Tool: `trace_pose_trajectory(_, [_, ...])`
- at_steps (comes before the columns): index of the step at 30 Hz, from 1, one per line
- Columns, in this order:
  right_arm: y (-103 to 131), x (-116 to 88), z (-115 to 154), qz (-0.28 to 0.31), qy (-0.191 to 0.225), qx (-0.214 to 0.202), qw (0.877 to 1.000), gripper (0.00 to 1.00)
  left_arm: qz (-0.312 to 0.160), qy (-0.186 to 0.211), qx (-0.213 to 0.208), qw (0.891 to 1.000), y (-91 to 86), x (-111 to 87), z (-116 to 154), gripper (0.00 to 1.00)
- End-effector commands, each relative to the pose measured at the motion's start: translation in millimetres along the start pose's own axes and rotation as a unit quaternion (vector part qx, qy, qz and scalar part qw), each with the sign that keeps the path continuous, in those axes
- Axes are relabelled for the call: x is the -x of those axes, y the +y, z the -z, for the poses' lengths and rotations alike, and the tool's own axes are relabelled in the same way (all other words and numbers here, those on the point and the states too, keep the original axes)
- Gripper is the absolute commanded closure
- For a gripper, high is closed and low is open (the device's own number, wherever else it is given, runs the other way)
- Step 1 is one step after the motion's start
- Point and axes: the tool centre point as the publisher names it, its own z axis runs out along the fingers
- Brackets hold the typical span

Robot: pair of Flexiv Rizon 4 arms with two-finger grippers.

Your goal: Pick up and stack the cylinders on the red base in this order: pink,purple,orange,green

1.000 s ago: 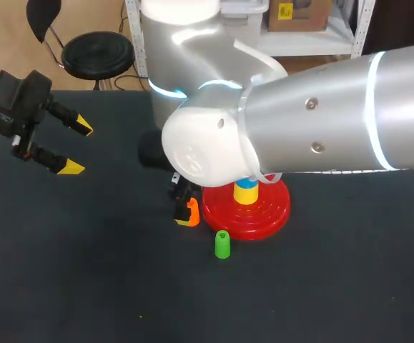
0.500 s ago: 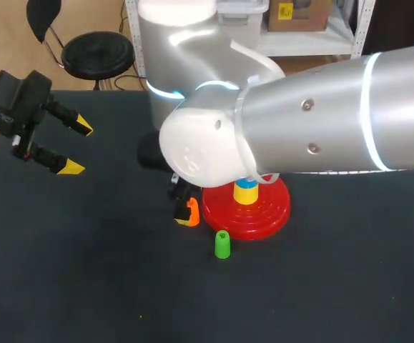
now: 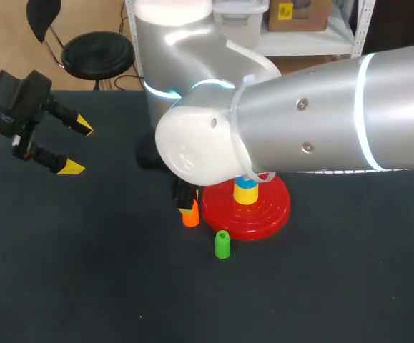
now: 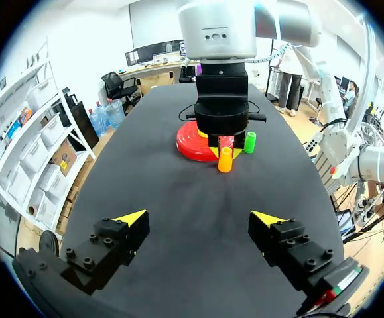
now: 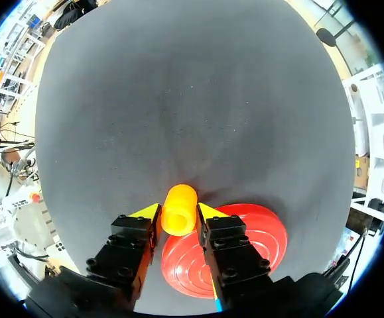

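Head view: one orange cylinder (image 3: 190,218)

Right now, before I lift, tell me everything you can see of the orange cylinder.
The orange cylinder is a small, smooth, plastic-looking piece with a rounded top, standing upright. The right pincer is closed on its upper part, one yellow-tipped finger on each side. It is close beside the rim of the red base, not on it. Whether its foot rests on the table or hangs just above cannot be told.
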Motion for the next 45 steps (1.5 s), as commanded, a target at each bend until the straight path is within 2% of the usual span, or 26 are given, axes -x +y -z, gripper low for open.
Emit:
trace_pose_trajectory(1, [-2.7,-2.2,1.5,-0.006,-0.001,0.0,1.0,1.0,-0.001,0.0,0.001,1.0,-0.6,-0.5,-0.1,0.0])
trace_pose_trajectory(7, [-4.7,-5.2,4.6,-0.014,-0.003,-0.006,1.0,1.0,-0.001,0.0,0.001,1.0,-0.6,-0.5,-0.1,0.0])
trace_pose_trajectory(12, [-10.6,-8.8,23.1,-0.021,-0.007,-0.026,0.999,1.0,-0.001,0.0,0.001,1.0,-0.6,-0.5,-0.1,0.0])
trace_pose_trajectory(18, [-20.4,-10.7,60.9,-0.01,-0.011,-0.056,0.998,1.0,-0.001,0.0,0.001,1.0,-0.6,-0.5,-0.1,0.0])
trace_pose_trajectory(24, [-31.9,-16.4,113.0,-0.002,-0.016,-0.083,0.996,1.0,-0.001,0.0,0.001,1.0,-0.6,-0.5,-0.1,0.0])
trace_pose_trajectory(30, [-38.1,-17.2,165.5,0.011,-0.021,-0.084,0.996,1.0,-0.001,0.0,0.001,1.0,-0.6,-0.5,-0.1,0.0])
trace_pose_trajectory(36, [-45.0,-22.2,212.2,0.006,-0.012,-0.11,0.994,1.0,-0.001,0.0,0.001,1.0,-0.6,-0.5,-0.1,0.0])
trace_pose_trajectory(40, [-49.7,-30.1,234.8,-0.011,-0.007,-0.125,0.992,1.0,-0.001,0.0,0.001,1.0,-0.6,-0.5,-0.1,0.0])
trace_pose_trajectory(45, [-57.9,-45.9,249.0,-0.048,-0.003,-0.129,0.99,1.0,-0.001,0.0,0.001,1.0,-0.6,-0.5,-0.1,0.0])
